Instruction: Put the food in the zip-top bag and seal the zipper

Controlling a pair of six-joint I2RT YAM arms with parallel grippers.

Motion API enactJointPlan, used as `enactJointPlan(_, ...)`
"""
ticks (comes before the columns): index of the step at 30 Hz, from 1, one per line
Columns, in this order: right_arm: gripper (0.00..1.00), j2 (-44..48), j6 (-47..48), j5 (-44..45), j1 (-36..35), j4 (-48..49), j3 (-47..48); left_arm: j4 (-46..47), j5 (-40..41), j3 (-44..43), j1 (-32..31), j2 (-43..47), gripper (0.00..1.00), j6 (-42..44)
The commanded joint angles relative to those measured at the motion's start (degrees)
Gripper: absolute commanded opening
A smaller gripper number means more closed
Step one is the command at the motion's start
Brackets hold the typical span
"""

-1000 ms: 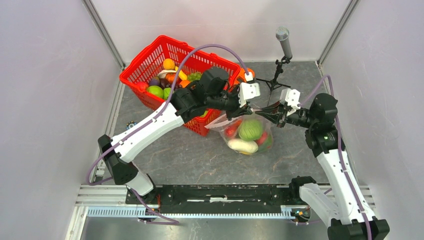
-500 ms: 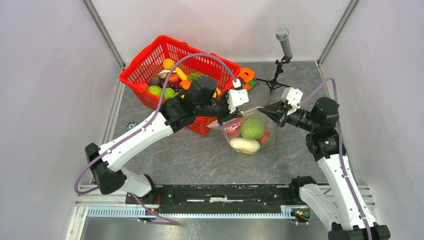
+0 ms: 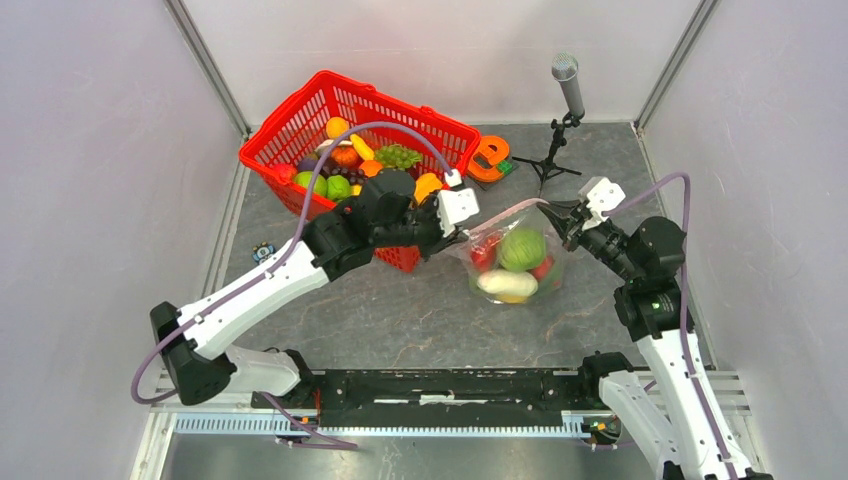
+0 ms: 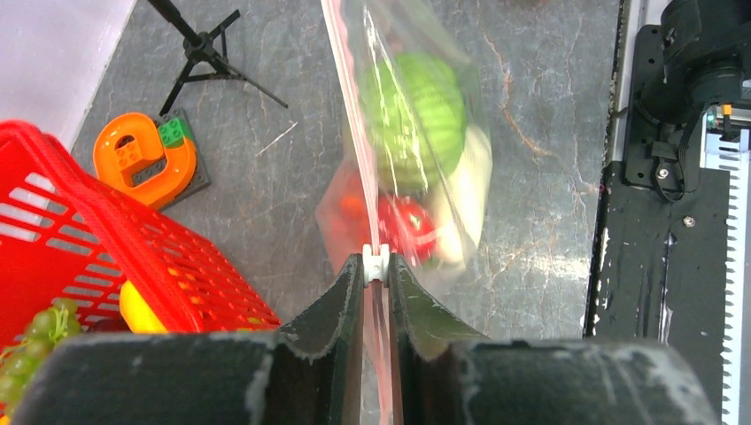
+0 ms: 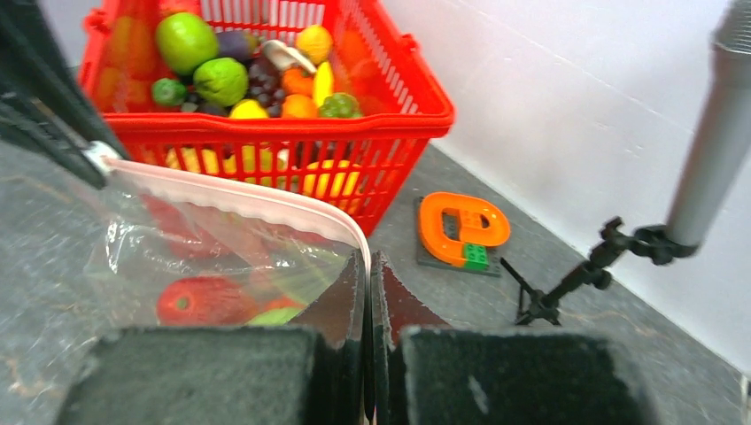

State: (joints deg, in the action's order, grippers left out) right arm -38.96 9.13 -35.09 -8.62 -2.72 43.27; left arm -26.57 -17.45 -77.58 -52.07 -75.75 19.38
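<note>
The zip-top bag (image 3: 512, 265) hangs between my two grippers, its bottom near the table. It holds food: a green piece (image 3: 524, 248), a red piece (image 3: 485, 254) and a white piece (image 3: 505, 284). The pale-pink zipper (image 3: 505, 213) is stretched along the top edge. My left gripper (image 3: 464, 233) is shut on the zipper at its left end, with a small white slider (image 4: 378, 264) at the fingertips. My right gripper (image 3: 553, 211) is shut on the bag's right top corner (image 5: 366, 257). More food (image 3: 345, 170) lies in the red basket.
The red mesh basket (image 3: 300, 110) stands at the back left, partly beneath my left arm. A flat orange e-shaped object (image 3: 488, 158) lies behind the bag. A microphone on a tripod (image 3: 568, 100) stands at the back right. Walls close in on both sides.
My left gripper has slid back left along the zipper toward the basket. My right gripper has pulled right and the bag has shifted right with it, so the zipper now spans a longer stretch.
</note>
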Motion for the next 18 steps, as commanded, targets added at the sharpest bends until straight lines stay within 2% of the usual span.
enactJointPlan(1,0.00,1.9,-1.4,11.8,0.6,9.0,-0.8,-0.9,2.3,2.7,0.5,4.7,0.02,-2.5)
enactJointPlan(18,0.00,4.2,-2.9,15.3,0.7,13.4,-3.8,0.0,7.1,4.8,0.7,7.2,0.04,-3.4)
